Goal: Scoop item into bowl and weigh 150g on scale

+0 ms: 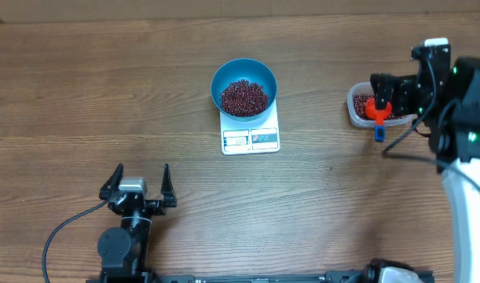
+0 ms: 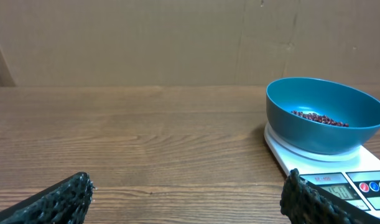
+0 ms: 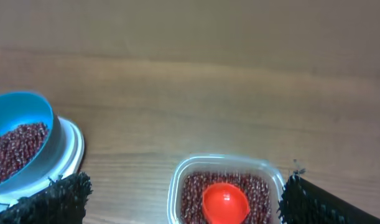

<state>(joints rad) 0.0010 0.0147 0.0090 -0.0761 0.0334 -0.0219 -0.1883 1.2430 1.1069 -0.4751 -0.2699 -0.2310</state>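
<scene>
Left gripper (image 1: 142,170), wide and empty, sits well short of the bowl (image 1: 265,72) of beans (image 1: 243,97) on the scale (image 1: 251,141); your right gripper (image 3: 186,182), equally wide, hangs nearer, directly over the red scoop (image 1: 378,108) in the tub (image 1: 354,102), handle toward the robot's side.

The top camera hangs high over the counter (image 1: 82,94) and looks straight down at most of it. The left wrist camera sits low by the near edge and looks flat across to the far edge. The right wrist camera is close above the tub (image 3: 224,159), toward the right edge, tipped down. All three see the blue bowl (image 1: 243,86) on the scale (image 1: 251,140).
</scene>
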